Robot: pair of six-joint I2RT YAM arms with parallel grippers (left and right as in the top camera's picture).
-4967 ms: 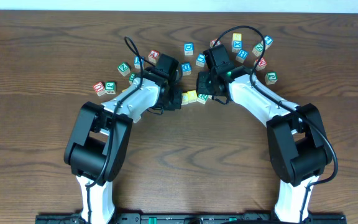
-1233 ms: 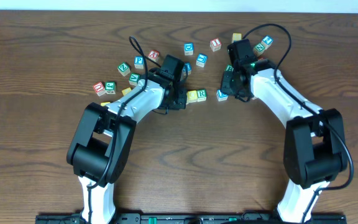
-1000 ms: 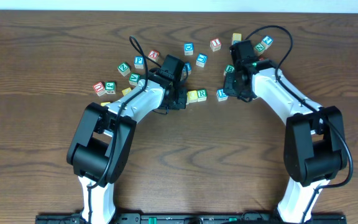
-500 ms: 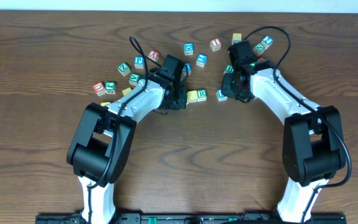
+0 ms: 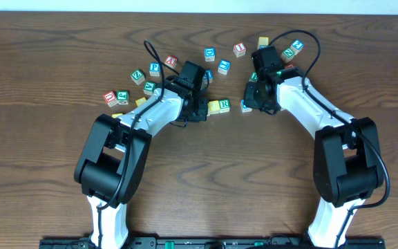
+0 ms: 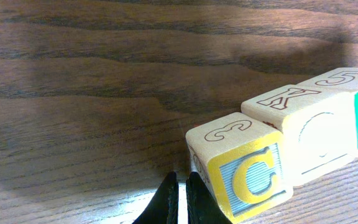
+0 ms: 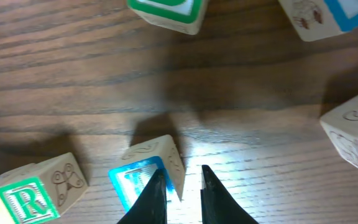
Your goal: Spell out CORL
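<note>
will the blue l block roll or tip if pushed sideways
Probably slides, not rolls: the L block is a flat-faced cube resting on the table. It looks like stiff wood, likely light, so an off-centre push may twist it.

This looks like a robotics lab bench rather than a home or shop. Two white-and-black arms, the left arm (image 5: pixel 150 114) and the right arm (image 5: pixel 309 104), rise from a black mounting rail (image 5: pixel 206 243) along the bottom edge of the overhead view, with a bare black cable (image 5: pixel 302 34) looping above the right one at upper right. The dark wood-grain table (image 5: pixel 47 173) carries only scattered letter cubes (image 5: pixel 209 54) across the upper middle. A pale strip (image 5: pixel 365 5) runs along the top edge.
</note>
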